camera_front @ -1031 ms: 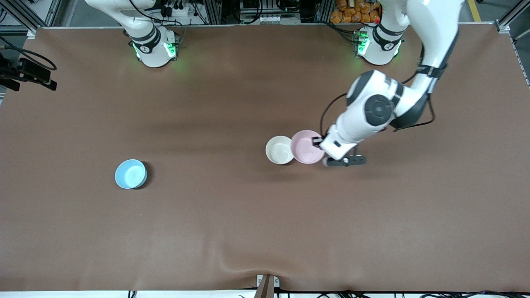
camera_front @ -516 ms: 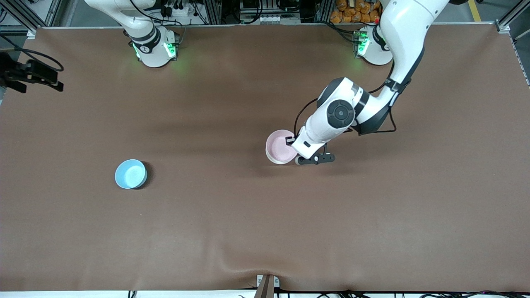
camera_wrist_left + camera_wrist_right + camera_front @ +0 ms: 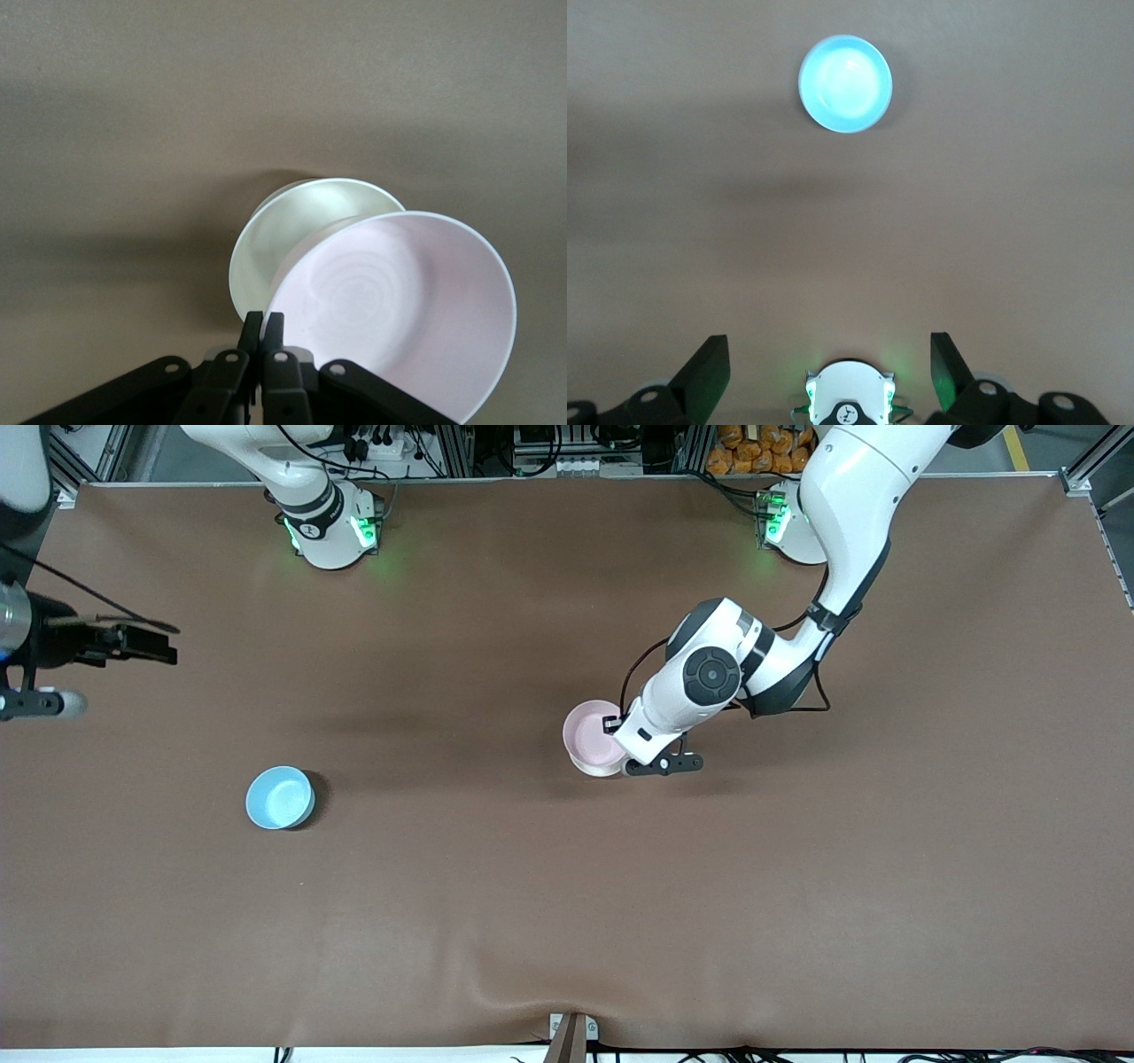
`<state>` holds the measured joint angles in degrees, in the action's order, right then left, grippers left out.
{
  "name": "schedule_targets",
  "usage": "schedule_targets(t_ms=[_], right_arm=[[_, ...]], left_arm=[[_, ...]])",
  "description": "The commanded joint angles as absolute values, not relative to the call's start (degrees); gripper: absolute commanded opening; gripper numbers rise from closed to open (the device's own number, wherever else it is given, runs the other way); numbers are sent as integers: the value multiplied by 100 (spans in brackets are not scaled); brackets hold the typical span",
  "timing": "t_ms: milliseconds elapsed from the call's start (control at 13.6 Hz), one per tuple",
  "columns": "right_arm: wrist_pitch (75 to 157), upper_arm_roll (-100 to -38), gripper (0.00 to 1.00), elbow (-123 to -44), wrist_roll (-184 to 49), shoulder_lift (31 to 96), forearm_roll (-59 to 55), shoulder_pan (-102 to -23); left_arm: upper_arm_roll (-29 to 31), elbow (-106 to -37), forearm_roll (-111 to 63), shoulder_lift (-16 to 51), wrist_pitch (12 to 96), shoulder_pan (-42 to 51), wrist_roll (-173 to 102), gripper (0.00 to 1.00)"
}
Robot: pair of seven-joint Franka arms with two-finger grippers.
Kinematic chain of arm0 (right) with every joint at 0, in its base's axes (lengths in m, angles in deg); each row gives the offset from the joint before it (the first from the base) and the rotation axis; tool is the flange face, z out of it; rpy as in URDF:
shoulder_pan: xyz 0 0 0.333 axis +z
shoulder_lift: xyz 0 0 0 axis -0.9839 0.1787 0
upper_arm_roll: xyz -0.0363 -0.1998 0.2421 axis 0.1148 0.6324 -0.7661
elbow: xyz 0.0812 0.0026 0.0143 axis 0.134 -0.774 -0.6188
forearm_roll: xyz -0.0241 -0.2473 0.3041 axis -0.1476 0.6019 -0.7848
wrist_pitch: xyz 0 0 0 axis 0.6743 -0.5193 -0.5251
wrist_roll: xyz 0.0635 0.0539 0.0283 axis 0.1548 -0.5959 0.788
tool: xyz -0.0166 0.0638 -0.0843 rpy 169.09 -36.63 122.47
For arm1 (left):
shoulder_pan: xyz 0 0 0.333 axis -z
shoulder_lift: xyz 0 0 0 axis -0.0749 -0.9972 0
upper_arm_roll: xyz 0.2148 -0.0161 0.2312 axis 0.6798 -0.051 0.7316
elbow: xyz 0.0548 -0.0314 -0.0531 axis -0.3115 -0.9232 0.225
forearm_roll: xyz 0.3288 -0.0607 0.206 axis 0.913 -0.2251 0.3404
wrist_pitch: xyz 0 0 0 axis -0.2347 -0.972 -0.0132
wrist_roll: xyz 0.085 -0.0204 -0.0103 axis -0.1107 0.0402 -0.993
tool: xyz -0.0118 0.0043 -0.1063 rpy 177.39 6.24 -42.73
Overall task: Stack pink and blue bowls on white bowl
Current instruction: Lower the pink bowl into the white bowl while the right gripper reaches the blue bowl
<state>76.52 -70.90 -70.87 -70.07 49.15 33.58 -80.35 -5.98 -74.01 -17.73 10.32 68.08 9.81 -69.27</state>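
My left gripper (image 3: 615, 728) is shut on the rim of the pale pink bowl (image 3: 589, 735) and holds it tilted over the white bowl (image 3: 596, 771), near the table's middle. Only a sliver of the white bowl shows under it. In the left wrist view the fingers (image 3: 264, 323) pinch the pink bowl's (image 3: 399, 310) rim, and the white bowl (image 3: 270, 252) lies partly covered. I cannot tell whether the two bowls touch. The sky blue bowl (image 3: 280, 798) stands alone toward the right arm's end. My right gripper (image 3: 166, 645) is open and empty, high over that end; its view shows the blue bowl (image 3: 845, 83).
The two arm bases (image 3: 332, 527) (image 3: 802, 527) stand along the table's back edge; the right one also shows in the right wrist view (image 3: 849, 405). A small bracket (image 3: 571, 1035) sits at the front edge. The brown cloth is wrinkled near it.
My left gripper has carried the pink bowl from beside the white bowl to over it, covering most of it. My right gripper has moved farther in over the table's end.
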Motion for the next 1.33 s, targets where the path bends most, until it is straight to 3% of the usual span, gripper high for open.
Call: schedule_targets(t_ms=[0, 147, 295, 810, 1252], right_arm=[[7624, -7125, 100, -6942, -7062, 5834, 3335, -8269], [7712, -7125, 100, -6907, -7010, 6466, 3046, -8454], [8620, -7142, 100, -7116, -7001, 6784, 2878, -8595], [11259, -7142, 100, -8329, -7001, 6768, 2912, -8595], [12808, -7151, 100, -9525, -7001, 6706, 2912, -8490]], left_arm=[[-560, -7373, -1623, 1002, 6872, 1003, -7037, 0], [-560, -7356, -1605, 906, 6872, 995, -7045, 0], [-560, -7347, -1605, 888, 6872, 994, -7054, 0], [-560, -7356, -1605, 817, 6881, 1012, -7081, 0], [-560, -7356, -1605, 730, 6881, 1030, -7089, 0]])
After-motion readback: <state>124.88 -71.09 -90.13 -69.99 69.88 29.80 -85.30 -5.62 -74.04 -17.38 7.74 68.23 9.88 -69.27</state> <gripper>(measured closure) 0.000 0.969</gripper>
